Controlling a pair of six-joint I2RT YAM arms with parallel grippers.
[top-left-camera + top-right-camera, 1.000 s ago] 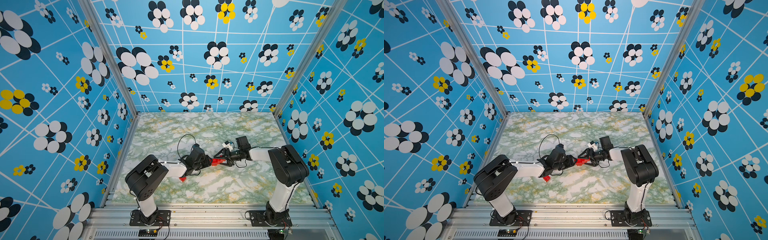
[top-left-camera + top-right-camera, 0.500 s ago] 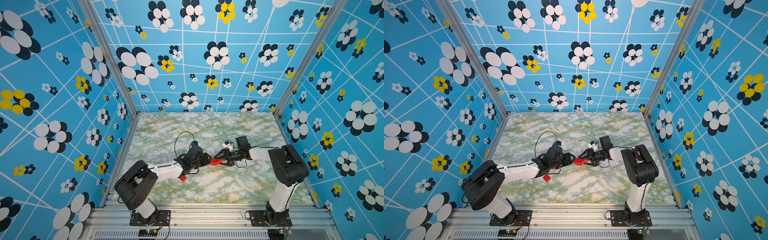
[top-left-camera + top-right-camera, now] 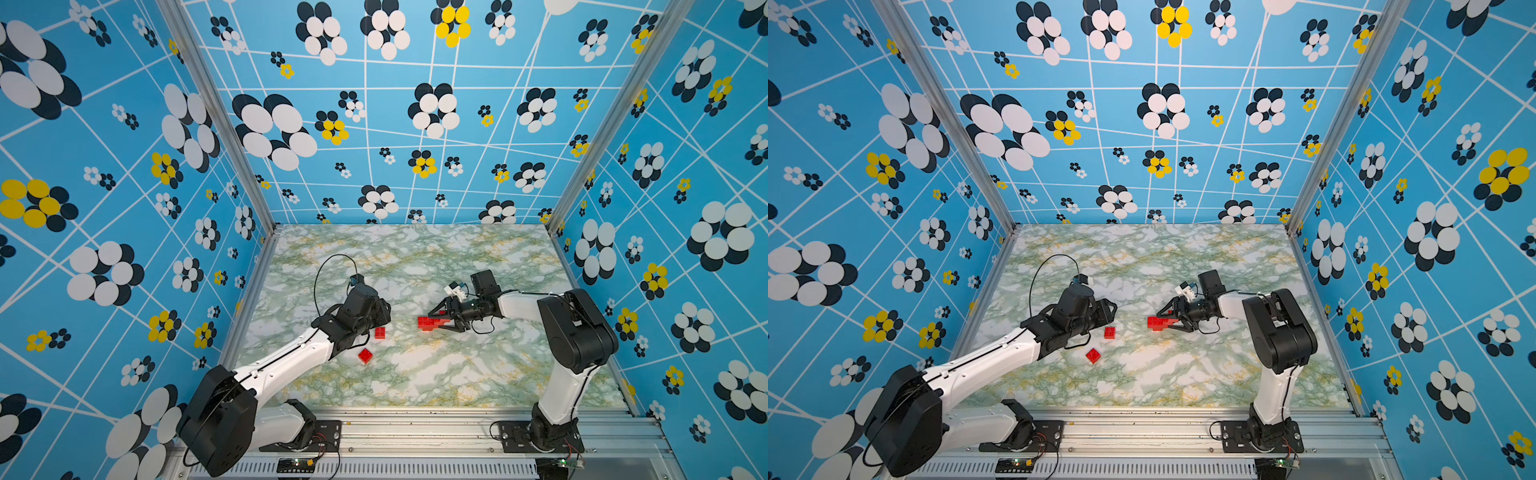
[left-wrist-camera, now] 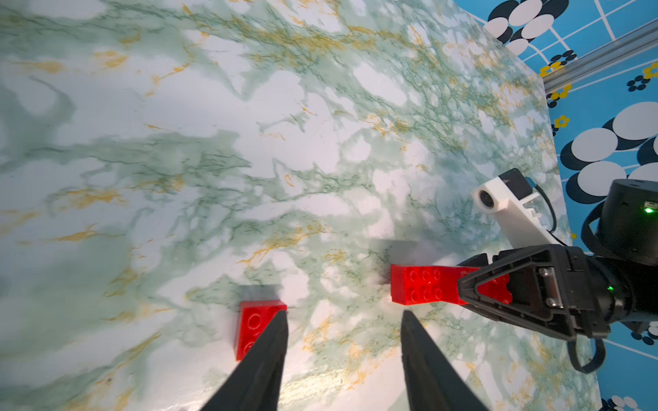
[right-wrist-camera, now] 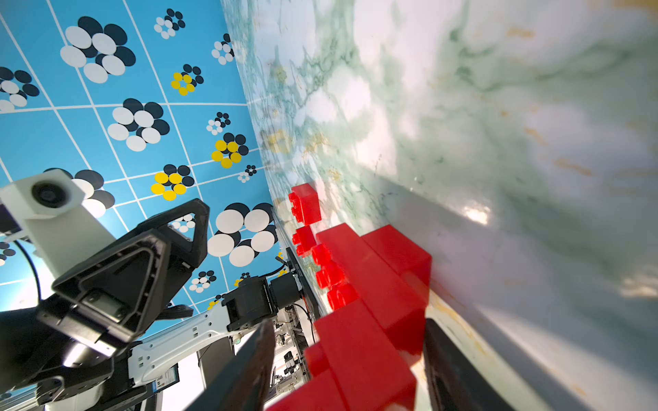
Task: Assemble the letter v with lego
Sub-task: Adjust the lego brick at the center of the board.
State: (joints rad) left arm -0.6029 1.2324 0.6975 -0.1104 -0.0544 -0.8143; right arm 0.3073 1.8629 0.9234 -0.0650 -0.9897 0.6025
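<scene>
R gripper (image 3: 433, 322) straddles stepped red brick cluster (image 4: 420, 284) lying mid-table (image 3: 436, 374); can't tell if it is clamped. L gripper (image 4: 343, 313) is open and empty, 1 fingertip overlapping a loose brick (image 4: 254, 327). 2nd loose brick (image 3: 365, 355) lies near, apart.

The left arm (image 3: 286, 361) reaches low and forward, the left end effector (image 4: 343, 313) tipped downward with its jaws parted. Facing it, near but not touching, the right end effector (image 3: 433, 322) lies level, jaws apart, on the elbow-bent right arm (image 3: 519, 305).
</scene>
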